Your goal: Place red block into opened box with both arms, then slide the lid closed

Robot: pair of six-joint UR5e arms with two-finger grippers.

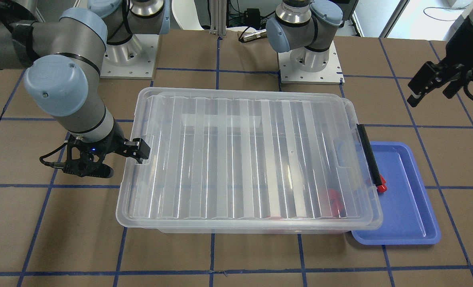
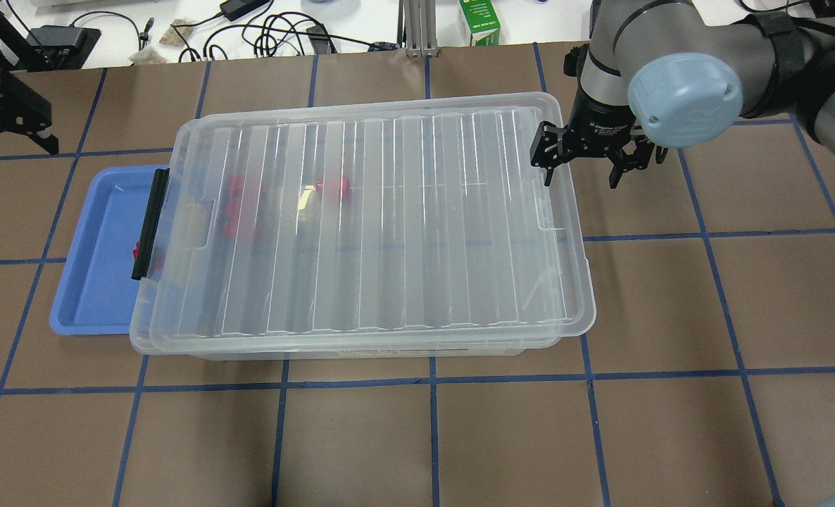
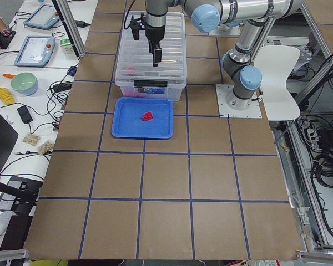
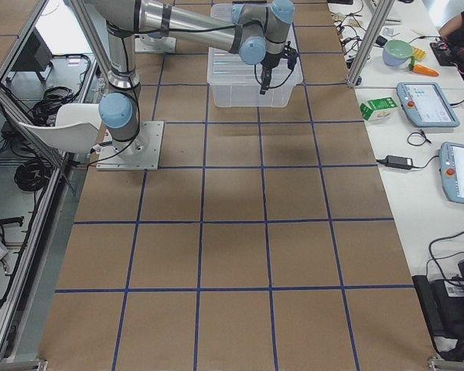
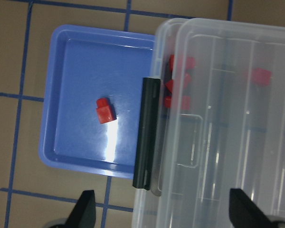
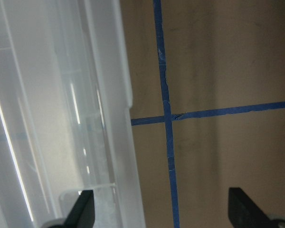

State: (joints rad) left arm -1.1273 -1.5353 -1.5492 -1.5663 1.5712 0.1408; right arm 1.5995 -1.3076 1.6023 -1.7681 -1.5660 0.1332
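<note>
Both right jaws straddle lid (image 2: 361, 225) edge.

Clear ribbed lid (image 2: 361, 225) lies over the box (image 2: 361, 351), red blocks (image 2: 333, 186) inside.

overhead rear | front opposite | wrists close, seemingly downward | shared: box (image 1: 240, 230)

The lid (image 2: 389, 225) lies on the box (image 2: 361, 350). At the box's left end — partly under its rim — sits a tray (image 2: 101, 282) holding one block (image 5: 105, 110); more blocks (image 2: 238, 204) lie inside the box.
</note>
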